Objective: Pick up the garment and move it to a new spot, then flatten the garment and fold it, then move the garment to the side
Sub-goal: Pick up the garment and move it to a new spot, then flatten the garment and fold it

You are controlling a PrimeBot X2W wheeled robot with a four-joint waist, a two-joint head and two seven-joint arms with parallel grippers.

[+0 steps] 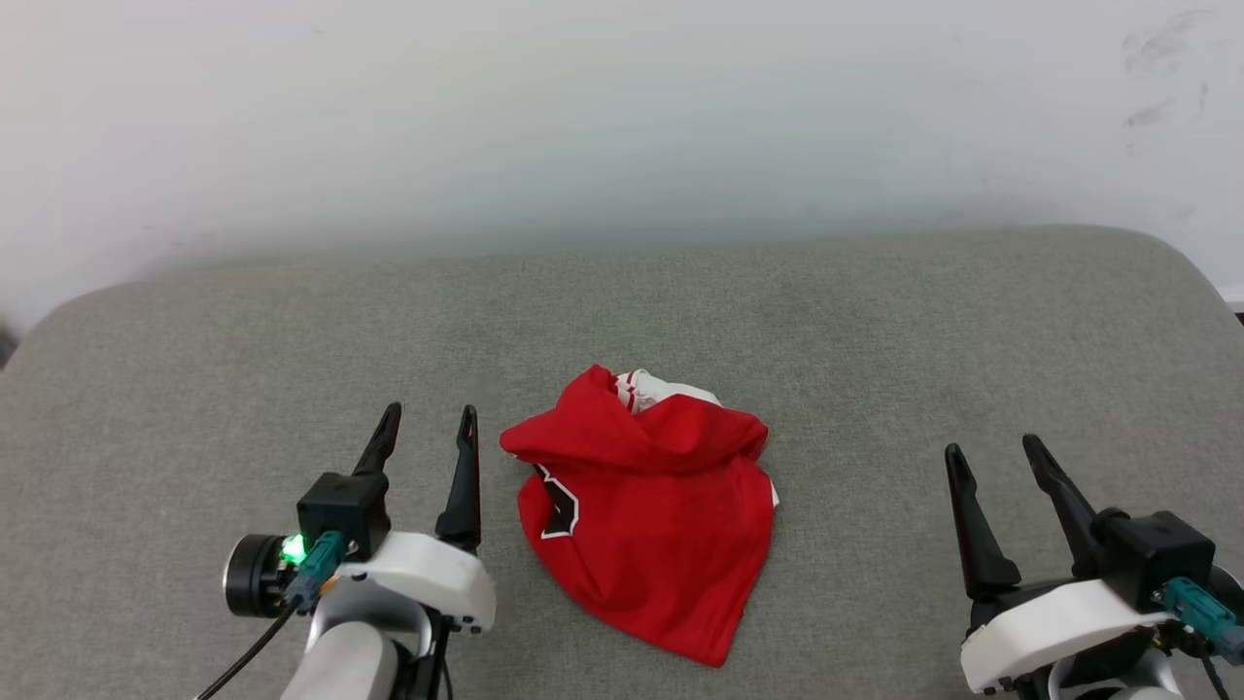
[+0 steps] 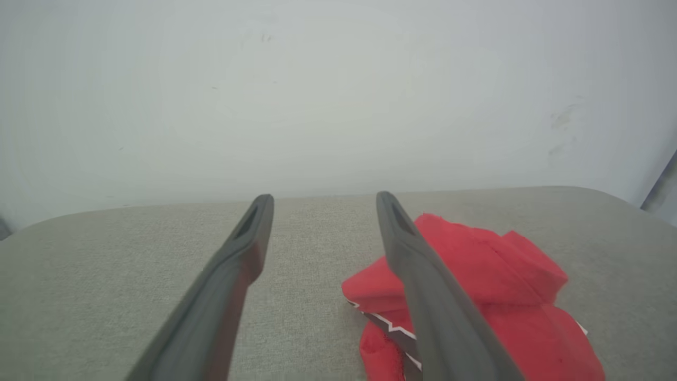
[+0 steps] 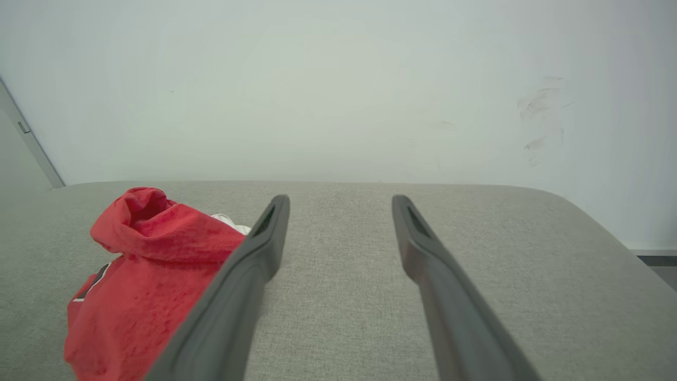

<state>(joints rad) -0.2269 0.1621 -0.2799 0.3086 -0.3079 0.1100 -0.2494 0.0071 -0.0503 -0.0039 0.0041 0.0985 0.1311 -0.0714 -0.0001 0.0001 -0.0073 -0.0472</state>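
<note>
A pale wall (image 1: 622, 117) with dark scuff marks (image 1: 1157, 87) at its upper right backs a grey fabric-covered surface (image 1: 875, 321), and nothing stands between either arm and the garment (image 1: 651, 515). The garment lies crumpled in a heap near the middle of the surface, closer to the front edge, just beside the left pincer (image 1: 431, 413) and well apart from the right pincer (image 1: 993, 445). Both pincers stand wide open and empty, fingers pointing toward the wall. A green light (image 1: 292, 549) glows on the left wrist. The left wrist view has one finger crossing in front of the garment, hiding part of it. The right wrist view adds a grey strip (image 3: 26, 143) at the far left, perhaps a door frame. The garment is red, with a bit of white, red-striped fabric at the top and a fragment of black, white-edged print on its left fold.
</note>
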